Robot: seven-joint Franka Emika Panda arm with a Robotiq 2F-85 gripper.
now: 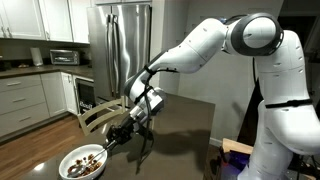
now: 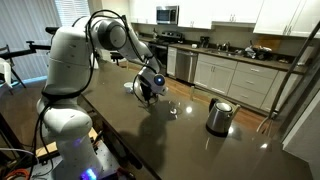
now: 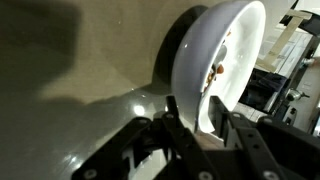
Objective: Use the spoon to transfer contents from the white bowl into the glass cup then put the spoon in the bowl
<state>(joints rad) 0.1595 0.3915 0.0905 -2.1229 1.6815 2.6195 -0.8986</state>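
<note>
Your gripper (image 1: 125, 135) hovers just beside the white bowl (image 3: 242, 35) of contents (image 1: 85, 160) on the counter (image 1: 185, 125), jaws narrowly apart, can't tell if holding anything.

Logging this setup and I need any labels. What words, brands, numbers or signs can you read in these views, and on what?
No readable text in any view.
On the microwave: panel markings too small and blurred to read.
On the kettle: nothing legible.
On the white bowl: plain, no print visible.
On the gripper: no legible label.
</note>
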